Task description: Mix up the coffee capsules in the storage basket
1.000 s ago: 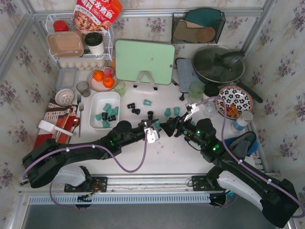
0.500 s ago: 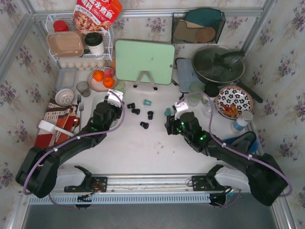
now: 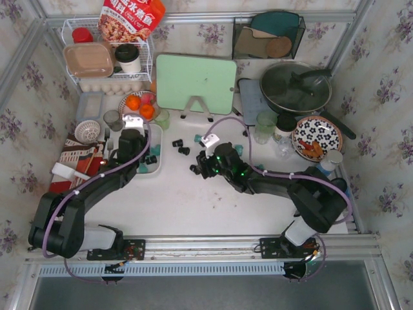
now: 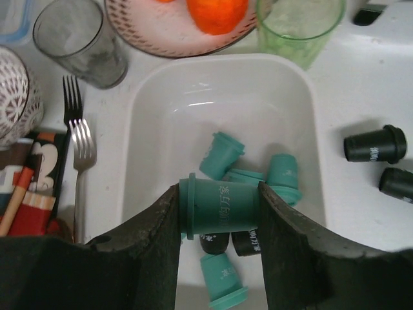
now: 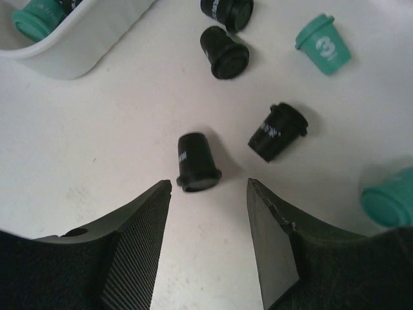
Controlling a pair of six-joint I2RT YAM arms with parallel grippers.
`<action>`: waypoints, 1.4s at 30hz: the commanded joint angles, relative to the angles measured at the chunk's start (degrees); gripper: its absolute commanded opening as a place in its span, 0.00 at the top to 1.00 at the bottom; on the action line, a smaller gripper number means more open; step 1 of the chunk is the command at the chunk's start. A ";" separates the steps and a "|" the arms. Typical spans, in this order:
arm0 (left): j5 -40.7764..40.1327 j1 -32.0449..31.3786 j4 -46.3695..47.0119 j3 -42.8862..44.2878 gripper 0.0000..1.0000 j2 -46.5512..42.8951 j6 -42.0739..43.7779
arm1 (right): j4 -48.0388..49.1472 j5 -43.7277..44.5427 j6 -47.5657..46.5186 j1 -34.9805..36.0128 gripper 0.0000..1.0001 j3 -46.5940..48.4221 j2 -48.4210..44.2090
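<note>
Left tool (image 4: 219, 216): clenched on a teal capsule (image 4: 222, 205), which it holds sideways above the near half of the basket (image 4: 145, 97).
Basket: under and just beyond that tool we see several other teal pods (image 4: 221, 155) and a black pair (image 4: 248, 242), all bunched at the near end. The far end is bare.
Beyond the left tool: a glass (image 4: 80, 42) and a green cup (image 4: 300, 19), both seemingly empty, and a plate (image 4: 139, 32) carrying oranges (image 4: 216, 10).
Bench, right of the left tool: two black strays (image 4: 374, 143) lie outside the basket wall.
Right tool (image 5: 210, 187): released, jaws wide apart. The nearest black capsule (image 5: 197, 161) lies on the bench just ahead of them, untouched.
Around the right tool: three more black ones lie farther ahead, a teal stray (image 5: 322, 45) ahead to the right, and another at its right side.
Progress: we judge the job part done. Both colours already share the basket. The held capsule needs dropping in, and the bench strays need gathering.
</note>
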 commanded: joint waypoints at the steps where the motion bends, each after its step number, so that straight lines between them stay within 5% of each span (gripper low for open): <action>1: -0.59 2.44 -7.50 2.55 0.67 0.62 -8.20 | 0.55 -0.59 -5.37 0.91 0.42 4.70 4.22; 11: 6.21 7.22 -16.25 6.07 0.62 5.75 -17.23 | -17.63 3.23 -10.46 2.07 0.45 20.30 16.37; 15: 5.57 7.35 -17.21 6.54 0.46 6.21 -17.91 | -22.97 4.89 -10.55 2.97 0.47 24.47 19.80; 22: 4.83 7.35 -17.51 5.54 0.33 1.66 -19.23 | -26.85 5.43 -11.11 4.16 0.48 27.56 22.48; 28: 5.98 7.16 -17.32 4.49 0.32 -2.56 -19.55 | -30.30 8.05 -11.24 4.86 0.49 29.66 24.59; 42: 8.16 -0.93 -12.37 4.32 0.33 -6.80 -10.17 | -27.84 8.48 -8.04 4.85 0.70 25.64 15.09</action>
